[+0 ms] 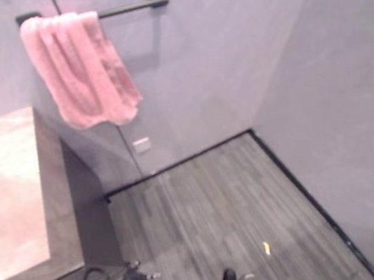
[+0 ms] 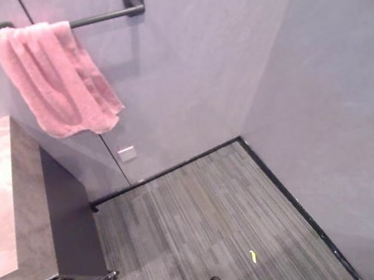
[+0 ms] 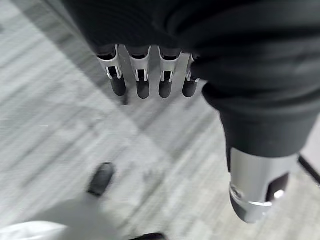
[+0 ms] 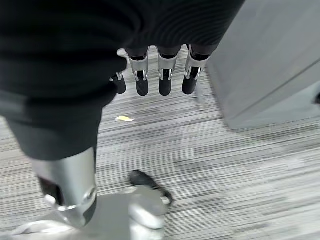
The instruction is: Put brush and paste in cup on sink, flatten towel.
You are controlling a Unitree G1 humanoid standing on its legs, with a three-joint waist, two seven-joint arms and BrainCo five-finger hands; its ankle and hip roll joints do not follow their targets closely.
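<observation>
My left hand and right hand hang empty, fingers straight; the bunched pink towel (draped over its rail) lies up-left, nearer the left.

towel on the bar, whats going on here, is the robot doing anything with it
Nothing is being handled right now. The pink towel hangs bunched over the left end of the dark wall bar, beside the counter. The left hand and the right hand both hang over the grey plank floor with straight fingers, holding nothing. The towel is not yet flattened.
</observation>
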